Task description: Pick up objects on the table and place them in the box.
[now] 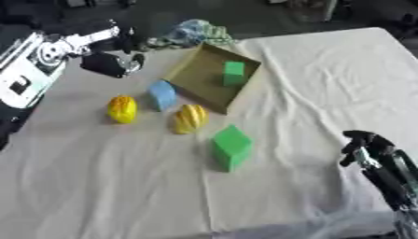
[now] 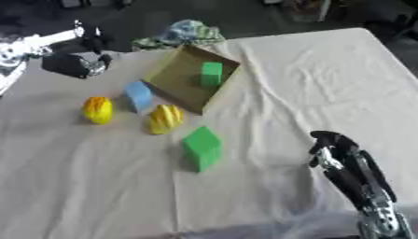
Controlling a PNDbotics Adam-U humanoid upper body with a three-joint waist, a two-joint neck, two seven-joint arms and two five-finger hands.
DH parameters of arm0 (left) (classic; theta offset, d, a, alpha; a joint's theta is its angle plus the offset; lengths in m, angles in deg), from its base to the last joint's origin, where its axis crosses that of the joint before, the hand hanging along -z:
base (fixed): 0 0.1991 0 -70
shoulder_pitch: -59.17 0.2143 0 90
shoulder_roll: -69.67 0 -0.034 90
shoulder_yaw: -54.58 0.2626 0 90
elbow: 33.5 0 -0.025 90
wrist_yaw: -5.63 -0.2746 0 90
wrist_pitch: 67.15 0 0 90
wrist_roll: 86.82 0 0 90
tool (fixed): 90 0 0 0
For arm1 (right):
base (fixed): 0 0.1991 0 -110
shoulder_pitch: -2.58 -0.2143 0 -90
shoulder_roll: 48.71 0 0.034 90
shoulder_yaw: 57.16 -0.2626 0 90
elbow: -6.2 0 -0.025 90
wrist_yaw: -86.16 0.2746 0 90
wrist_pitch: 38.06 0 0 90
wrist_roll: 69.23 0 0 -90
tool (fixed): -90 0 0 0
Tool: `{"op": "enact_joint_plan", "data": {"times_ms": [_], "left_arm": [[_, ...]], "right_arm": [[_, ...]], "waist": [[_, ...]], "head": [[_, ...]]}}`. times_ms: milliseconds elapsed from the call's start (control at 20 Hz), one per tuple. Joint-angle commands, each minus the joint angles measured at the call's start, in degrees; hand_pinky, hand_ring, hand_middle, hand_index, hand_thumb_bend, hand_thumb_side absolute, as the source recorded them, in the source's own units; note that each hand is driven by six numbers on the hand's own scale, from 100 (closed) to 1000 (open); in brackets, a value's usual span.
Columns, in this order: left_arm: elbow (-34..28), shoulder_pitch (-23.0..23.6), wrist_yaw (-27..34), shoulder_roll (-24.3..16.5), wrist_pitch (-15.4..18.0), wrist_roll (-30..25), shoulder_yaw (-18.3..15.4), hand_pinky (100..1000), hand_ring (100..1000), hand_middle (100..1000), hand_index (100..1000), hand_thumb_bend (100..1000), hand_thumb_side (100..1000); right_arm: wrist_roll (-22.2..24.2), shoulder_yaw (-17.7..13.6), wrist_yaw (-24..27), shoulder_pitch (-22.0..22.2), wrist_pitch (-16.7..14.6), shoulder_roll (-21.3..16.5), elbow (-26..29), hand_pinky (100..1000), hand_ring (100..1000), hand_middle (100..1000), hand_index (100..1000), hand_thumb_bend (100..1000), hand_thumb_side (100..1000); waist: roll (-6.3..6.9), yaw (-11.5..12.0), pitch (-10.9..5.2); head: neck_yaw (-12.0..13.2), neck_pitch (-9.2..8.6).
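Small green block (image 2: 212, 74) inside box (image 2: 176, 84), larger green block (image 2: 202, 148) outside (well apart)

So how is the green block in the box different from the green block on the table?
The green block in the box sits inside the cardboard box, while the green block on the table stands out on the white cloth, nearer the robot. The boxed one looks smaller; the one on the cloth looks bigger. The boxed one is already put away; the other still waits. Both are green and blocky.

Open box (image 1: 196, 77), small green block (image 1: 234, 73) inside
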Motion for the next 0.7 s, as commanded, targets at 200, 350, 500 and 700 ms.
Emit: {"op": "enact_joint_plan", "data": {"times_ms": [200, 350, 500, 700], "left_arm": [[9.3, -2.6, -6.2, 0.7, 5.1, -6.1, -1.8, 770, 723, 717, 871, 178, 636], [14.2, -3.7, -9.2, 1.5, 8.1, -8.9, -3.3, 775, 733, 733, 872, 211, 621], [17.6, -3.9, -12.1, 2.3, 11.0, -8.7, -4.9, 771, 728, 729, 869, 200, 584], [19.1, -3.7, -15.8, 3.5, 13.5, -5.8, -6.5, 764, 719, 723, 865, 193, 493]], "right_arm": [[-0.3, -0.4, 0.1, -0.1, 0.0, -0.6, 0.7, 499, 422, 480, 742, 100, 535], [-0.3, -0.4, 0.1, 0.0, 0.0, -0.5, 0.7, 499, 422, 480, 742, 100, 536], [-0.4, -0.4, 0.1, 0.0, 0.0, -0.5, 0.7, 500, 422, 480, 742, 100, 537], [-0.4, -0.4, 0.1, 0.0, 0.0, -0.4, 0.7, 500, 422, 480, 742, 100, 538]], "waist": [[-0.48, 0.3, -0.71], [-0.56, 0.5, -0.72], [-0.63, 0.6, -0.69], [-0.73, 0.6, -0.64]], "head": [[-0.2, -0.20], [-0.3, -0.20], [-0.5, -0.20], [-0.6, -0.20]]}}
